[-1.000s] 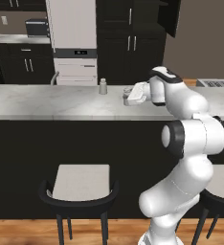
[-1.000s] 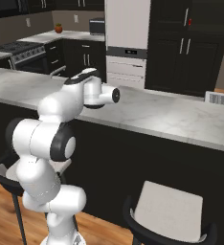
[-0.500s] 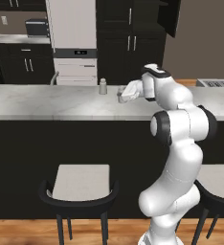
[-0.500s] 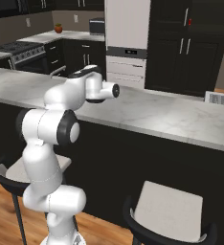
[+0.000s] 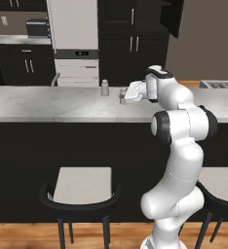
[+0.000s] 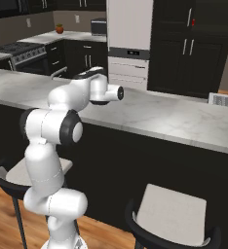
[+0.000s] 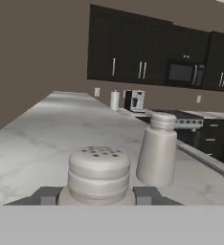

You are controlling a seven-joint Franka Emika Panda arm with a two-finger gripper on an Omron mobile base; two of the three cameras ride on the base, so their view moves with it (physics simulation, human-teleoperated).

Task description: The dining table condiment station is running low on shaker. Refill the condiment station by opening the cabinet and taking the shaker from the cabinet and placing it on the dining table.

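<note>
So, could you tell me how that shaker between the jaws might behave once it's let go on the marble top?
The shaker looks squat and rigid, so it probably stands steady. The dining table looks smooth, so a nudge might slide it toward the taller shaker nearby.

You find no readable text, label, brand, number or sign anywhere here. The dark display strip on the white appliance column (image 5: pixel 76 53) shows only faint marks too small for you to read, and the shaker (image 7: pixel 99 174) carries no lettering.
</note>
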